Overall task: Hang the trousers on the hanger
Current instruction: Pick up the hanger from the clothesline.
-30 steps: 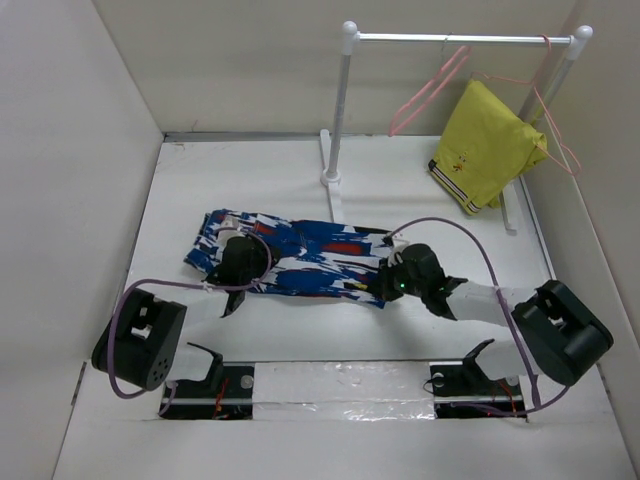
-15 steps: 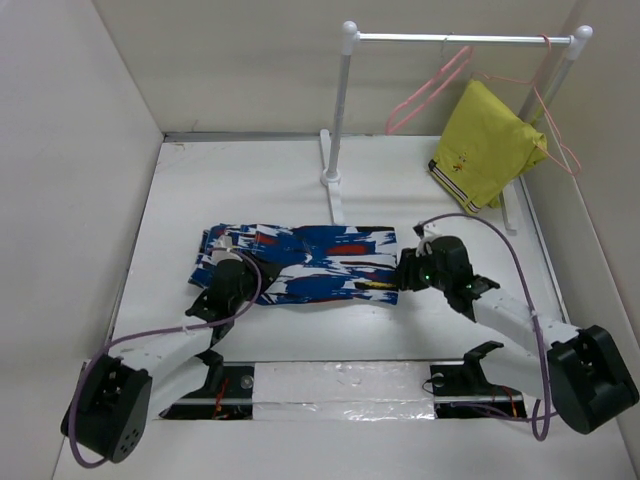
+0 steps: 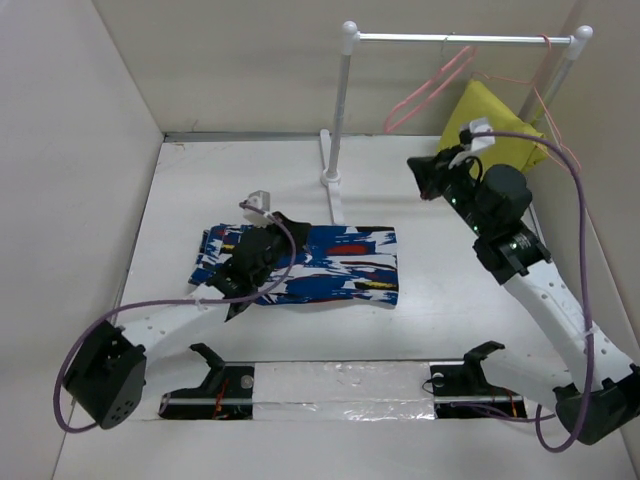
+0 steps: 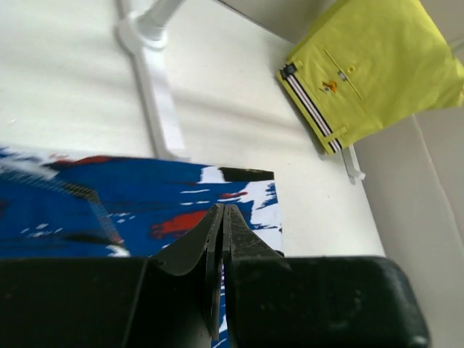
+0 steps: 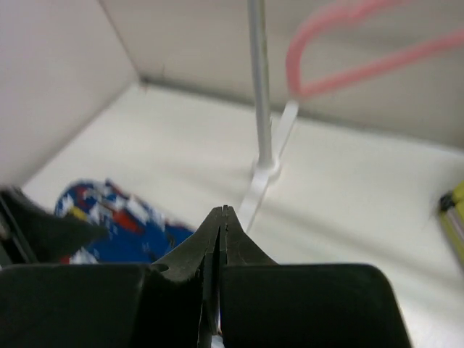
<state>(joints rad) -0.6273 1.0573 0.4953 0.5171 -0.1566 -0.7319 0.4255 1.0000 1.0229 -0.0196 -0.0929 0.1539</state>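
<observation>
The trousers [image 3: 335,263] lie folded flat on the table, blue with white, red and black strokes; they also show in the left wrist view [image 4: 138,210] and the right wrist view [image 5: 119,221]. My left gripper [image 3: 284,228] hovers over their left-middle part, jaws pressed shut with nothing between them [image 4: 222,210]. My right gripper [image 3: 415,172] is raised off the table right of the rail post, shut and empty [image 5: 223,210]. The pink hanger [image 3: 428,92] hangs bare from the rail, above and ahead of the right gripper [image 5: 348,43].
A white rail stand has its post [image 3: 340,110] and foot [image 3: 333,190] just behind the trousers. A yellow garment [image 3: 478,115] with a striped hem [image 4: 312,109] hangs on a second pink hanger [image 3: 556,135] at the right. White walls close in left, back and right.
The right arm left the trousers' right edge and rose back toward the rail, its jaws now shut. The left gripper moved right over the trousers, lifted and shut. The trousers stayed flat.
</observation>
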